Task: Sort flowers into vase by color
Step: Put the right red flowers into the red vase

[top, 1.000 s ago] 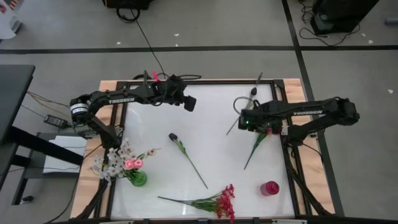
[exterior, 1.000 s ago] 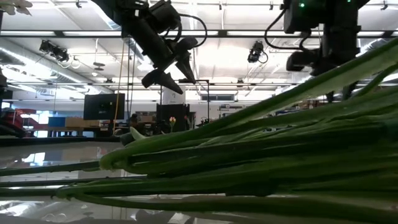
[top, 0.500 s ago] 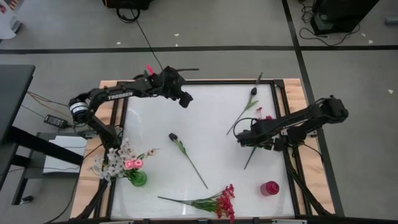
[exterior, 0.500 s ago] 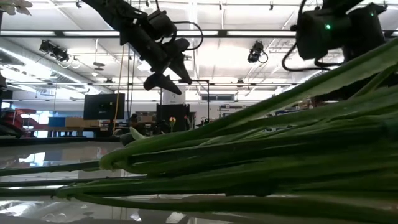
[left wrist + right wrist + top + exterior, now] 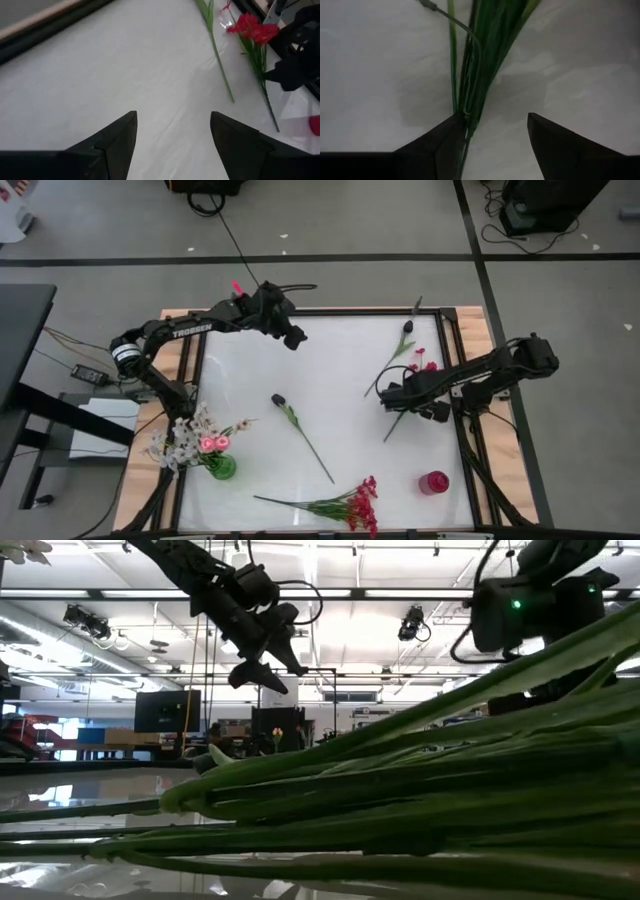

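A red blossom spray (image 5: 420, 370) lies flat on the white table at the right, its green stems (image 5: 480, 60) running toward the near edge. My right gripper (image 5: 393, 395) points down over those stems and is open (image 5: 492, 117); the stems pass close by one finger (image 5: 455, 130). My left gripper (image 5: 292, 338) hangs open (image 5: 172, 115) well above the table's far left part, touching nothing. A green vase (image 5: 222, 469) at the near left holds pink and white flowers. A red vase (image 5: 433, 482) stands at the near right. My right gripper comes at the red spray's stems (image 5: 470, 107) from above with its fingers spread. The stems lie on the table right beside one finger; whether that finger touches them, I cannot tell.
A dark-budded stem (image 5: 390, 360) lies left of the red spray, another (image 5: 300, 435) at mid-table. A second red spray (image 5: 345, 505) lies at the near edge, its stems (image 5: 400, 790) filling the low view. Bare white table lies in the middle far part.
My right gripper has come down toward the table onto the red spray's stems, so that the spray's blossoms now show beside the arm. My left gripper has swung a little toward the table's far left corner, staying high.
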Controlling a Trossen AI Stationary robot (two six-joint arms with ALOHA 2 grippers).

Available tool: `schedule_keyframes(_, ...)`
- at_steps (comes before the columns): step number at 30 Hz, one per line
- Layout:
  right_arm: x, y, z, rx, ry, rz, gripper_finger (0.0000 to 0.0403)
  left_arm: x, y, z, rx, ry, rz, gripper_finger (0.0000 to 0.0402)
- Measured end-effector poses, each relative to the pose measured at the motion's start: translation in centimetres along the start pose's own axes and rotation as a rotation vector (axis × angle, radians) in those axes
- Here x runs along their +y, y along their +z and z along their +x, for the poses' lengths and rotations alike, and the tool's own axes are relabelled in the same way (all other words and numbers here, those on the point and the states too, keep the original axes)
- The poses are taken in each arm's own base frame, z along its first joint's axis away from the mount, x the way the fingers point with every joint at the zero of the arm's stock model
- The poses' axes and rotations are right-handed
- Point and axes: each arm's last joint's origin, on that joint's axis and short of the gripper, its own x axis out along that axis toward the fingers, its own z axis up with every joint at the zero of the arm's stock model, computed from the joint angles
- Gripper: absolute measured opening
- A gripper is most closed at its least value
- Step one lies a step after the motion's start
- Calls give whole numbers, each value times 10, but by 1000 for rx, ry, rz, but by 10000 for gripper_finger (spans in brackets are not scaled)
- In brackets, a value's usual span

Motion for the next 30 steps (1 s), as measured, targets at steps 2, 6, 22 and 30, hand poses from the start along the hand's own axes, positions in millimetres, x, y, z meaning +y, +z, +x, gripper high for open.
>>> schedule_keyframes(2, 4, -2, -7, 15, 42, 11, 230, 0, -2, 0, 22, -5, -6, 256)
schedule_keyframes(6, 6, 3, -10, -20, 56, 28, 230, 1, -4, 0, 41, 1, -8, 256)
schedule_keyframes(22, 27, 28, 19, 23, 17, -3, 214, 0, 2, 0, -27, 12, -25, 256)
schedule_keyframes(30, 30, 30, 14, 13, 62, -104, 117, 1, 3, 0, -58, 74, -13, 256)
